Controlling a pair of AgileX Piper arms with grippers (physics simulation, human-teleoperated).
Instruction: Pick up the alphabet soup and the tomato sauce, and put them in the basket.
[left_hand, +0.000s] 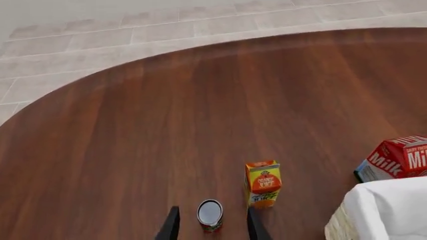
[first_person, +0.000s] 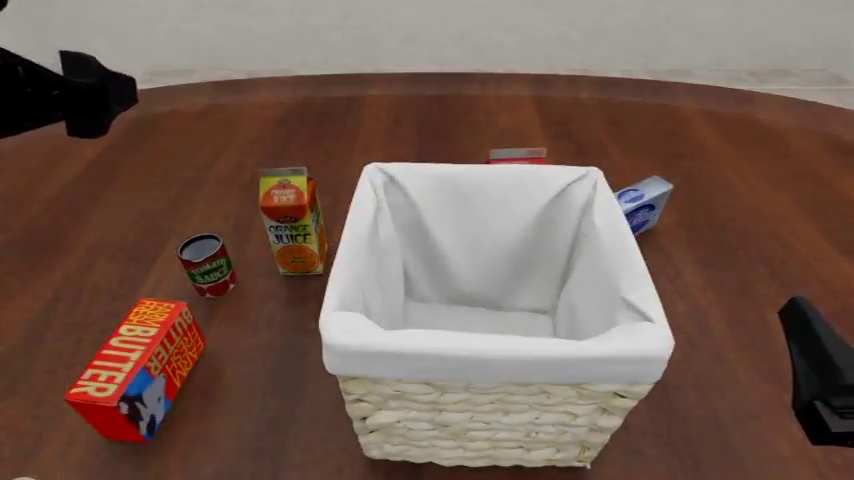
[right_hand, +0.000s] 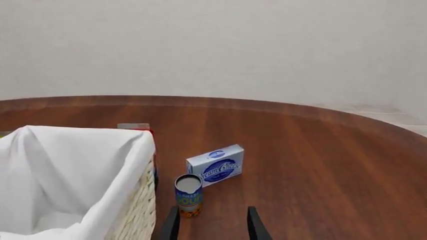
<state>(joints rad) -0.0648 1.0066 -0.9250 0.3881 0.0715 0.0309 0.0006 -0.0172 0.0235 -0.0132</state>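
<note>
Tomato sauce: we saw the small red-labelled can with a green band and dark metal top (first_person: 207, 264) standing upright, long axis vertical, on the brown wooden table (first_person: 747, 200), left of the basket and just left of the tall orange juice carton (first_person: 291, 221).
Alphabet soup: the blue-labelled tin can with a silver top (right_hand: 189, 194) stood upright too, just beside the basket wall and near a blue-and-white cream cheese box (right_hand: 215, 164); in the front view we could not see it.
Basket: the large pale wicker basket with a white cloth liner (first_person: 497, 424) sat mid-table.
Left gripper (left_hand: 211, 225): fingers apart, the sauce can between them, not touching.
Right gripper (right_hand: 211, 223): fingers apart, the soup can just ahead.
Other things: a red butter box (first_person: 136, 367) lay near the front left.
</note>
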